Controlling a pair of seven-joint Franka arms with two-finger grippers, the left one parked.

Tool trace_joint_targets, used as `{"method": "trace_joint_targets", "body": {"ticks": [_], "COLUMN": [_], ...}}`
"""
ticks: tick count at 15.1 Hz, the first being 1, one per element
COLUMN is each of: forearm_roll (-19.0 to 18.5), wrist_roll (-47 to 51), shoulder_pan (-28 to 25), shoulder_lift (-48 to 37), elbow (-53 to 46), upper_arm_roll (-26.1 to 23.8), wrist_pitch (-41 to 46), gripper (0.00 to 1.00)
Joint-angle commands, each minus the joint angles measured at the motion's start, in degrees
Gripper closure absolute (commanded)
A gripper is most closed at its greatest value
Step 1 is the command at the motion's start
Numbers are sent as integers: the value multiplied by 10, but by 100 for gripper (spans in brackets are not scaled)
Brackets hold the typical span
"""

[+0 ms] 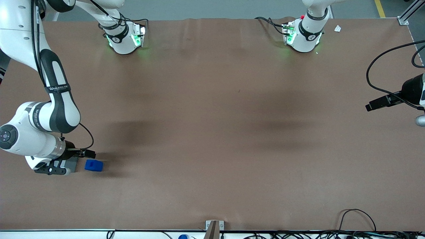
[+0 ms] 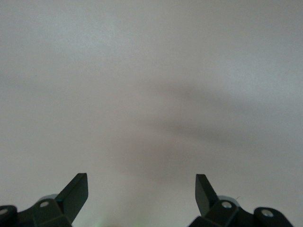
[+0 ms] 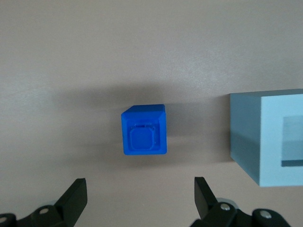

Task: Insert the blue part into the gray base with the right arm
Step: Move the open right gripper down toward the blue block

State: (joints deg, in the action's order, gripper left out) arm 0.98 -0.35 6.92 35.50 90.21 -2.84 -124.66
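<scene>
With the pincer [image 3: 137,196] wide open, empty and hovering above the blue block [image 3: 144,130], which sits on the counter [image 1: 212,132] just beside the gray base [image 3: 267,135], center the fingers on opposite faces, then descend squarely.

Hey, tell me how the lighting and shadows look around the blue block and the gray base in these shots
Right wrist view: even light, blue part sharp, with a soft shadow on the table beside it; the gray base is cut off at the frame edge. Front view: the open gripper hangs over the base, dim arm shadows on the table.
</scene>
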Motion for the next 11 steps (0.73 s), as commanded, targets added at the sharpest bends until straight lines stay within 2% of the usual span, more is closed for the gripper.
{"method": "trace_joint_targets", "body": {"ticks": [1,9,11], "forearm_roll": [0,1,-2], "wrist_roll": [4,4,17], "shoulder_pan": [5,1,-4], "shoulder_lift": [25,76,82], "elbow": [-14,-56,-65], "upper_arm_roll": [-5,-4,-4], "wrist_pitch": [-29,-45,-45], "gripper": [0,0,5]}}
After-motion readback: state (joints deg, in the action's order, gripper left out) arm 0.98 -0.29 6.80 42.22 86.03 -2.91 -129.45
